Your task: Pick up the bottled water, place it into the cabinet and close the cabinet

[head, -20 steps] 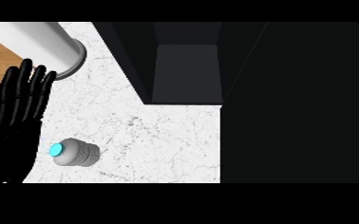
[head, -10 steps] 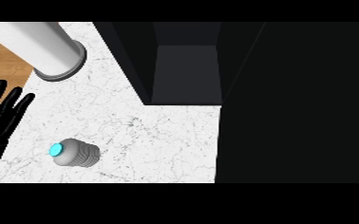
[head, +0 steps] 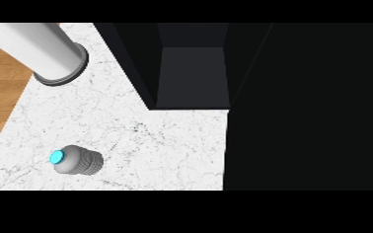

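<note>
With neither of our hands in view, so that we cannot tell their state, the bottled water (head: 75, 159) stands ungrasped on the marble counter (head: 167, 143), near the open dark cabinet (head: 193, 74); picking it up comes next, we judge.

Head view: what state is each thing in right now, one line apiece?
Bottle: upright on the counter, cyan cap on, untouched.
Cabinet: open, nothing visible inside.
Cabinet door: swung open, at the view's right.
Grey cylinder: on the counter's far left, apart from the bottle.
Hands: neither shows.
</note>
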You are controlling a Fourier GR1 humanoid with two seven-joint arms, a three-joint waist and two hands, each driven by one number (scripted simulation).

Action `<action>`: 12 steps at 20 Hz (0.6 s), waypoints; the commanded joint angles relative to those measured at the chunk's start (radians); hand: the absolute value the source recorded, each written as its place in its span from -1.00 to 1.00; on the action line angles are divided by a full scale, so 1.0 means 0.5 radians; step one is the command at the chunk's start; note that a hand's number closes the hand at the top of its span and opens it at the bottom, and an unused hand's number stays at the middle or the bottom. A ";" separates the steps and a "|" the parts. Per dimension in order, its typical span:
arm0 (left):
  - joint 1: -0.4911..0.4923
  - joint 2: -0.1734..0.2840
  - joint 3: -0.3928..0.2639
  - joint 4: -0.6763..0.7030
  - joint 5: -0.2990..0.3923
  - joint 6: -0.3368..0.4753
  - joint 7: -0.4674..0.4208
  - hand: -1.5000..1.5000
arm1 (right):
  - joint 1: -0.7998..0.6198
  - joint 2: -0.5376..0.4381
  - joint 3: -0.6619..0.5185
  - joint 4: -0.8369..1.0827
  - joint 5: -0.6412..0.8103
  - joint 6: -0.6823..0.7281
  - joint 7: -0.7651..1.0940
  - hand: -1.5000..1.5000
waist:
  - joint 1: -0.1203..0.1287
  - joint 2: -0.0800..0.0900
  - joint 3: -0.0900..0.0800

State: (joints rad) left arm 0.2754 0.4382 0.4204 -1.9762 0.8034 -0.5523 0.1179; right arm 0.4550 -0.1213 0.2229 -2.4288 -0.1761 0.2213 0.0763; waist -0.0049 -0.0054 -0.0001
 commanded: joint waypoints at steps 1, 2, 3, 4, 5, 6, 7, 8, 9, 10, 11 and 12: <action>-0.009 -0.037 -0.029 0.027 -0.133 -0.019 0.065 -1.00 | 0.036 -0.037 -0.057 -0.245 -0.081 -0.022 0.154 -1.00 | 0.001 0.008 0.000; 0.046 0.025 0.093 0.125 -0.086 -0.107 0.019 -1.00 | 0.235 0.003 0.077 -0.370 0.032 -0.036 0.095 -1.00 | -0.010 0.002 -0.001; 0.055 -0.055 0.067 0.155 -0.197 -0.138 -0.034 -1.00 | 0.190 0.036 0.169 -0.261 0.112 -0.024 0.023 -1.00 | -0.003 0.004 -0.001; 0.135 -0.067 0.049 0.150 -0.180 -0.200 -0.029 -1.00 | 0.293 -0.052 0.035 -0.400 -0.046 -0.001 0.094 -1.00 | -0.008 0.002 -0.001; -0.019 -0.024 0.021 0.142 -0.170 -0.066 0.066 -1.00 | 0.281 -0.012 0.130 -0.403 0.055 -0.031 0.082 -1.00 | -0.015 0.005 0.000; -0.051 -0.064 -0.008 0.324 -0.292 -0.152 -0.016 -1.00 | 0.279 -0.008 0.182 -0.302 0.140 0.008 -0.030 -1.00 | -0.023 0.006 -0.001; 0.076 -0.028 0.084 0.238 -0.127 -0.182 0.032 -1.00 | 0.248 -0.009 0.133 -0.406 0.068 -0.067 0.111 -1.00 | 0.000 0.005 -0.001; -0.051 -0.029 0.041 0.373 -0.267 -0.180 0.001 -1.00 | 0.383 -0.030 0.223 -0.353 0.178 0.025 -0.059 -1.00 | -0.026 0.003 -0.001; 0.015 -0.138 0.025 0.417 -0.395 -0.274 -0.134 -1.00 | 0.447 -0.065 0.152 -0.408 0.065 0.046 -0.057 -1.00 | -0.024 0.003 -0.002; -0.184 -0.059 -0.016 0.579 -0.380 -0.193 -0.050 -1.00 | 0.390 -0.109 0.107 -0.450 0.007 0.055 0.018 -1.00 | -0.042 0.009 -0.002; -0.224 -0.086 -0.008 0.657 -0.519 -0.195 -0.129 -1.00 | 0.453 -0.078 0.154 -0.497 0.040 0.035 -0.019 -1.00 | -0.057 0.007 -0.003; -0.185 -0.107 -0.026 0.729 -0.584 -0.316 -0.204 -1.00 | 0.349 -0.060 0.130 -0.348 0.114 0.030 -0.084 -1.00 | -0.026 0.009 -0.003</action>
State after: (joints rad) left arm 0.2259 0.4021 0.4239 -1.7398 0.6164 -0.6546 0.0763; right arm 0.5970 -0.1423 0.2736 -2.4746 -0.1305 0.2370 0.0065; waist -0.0191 -0.0024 -0.0010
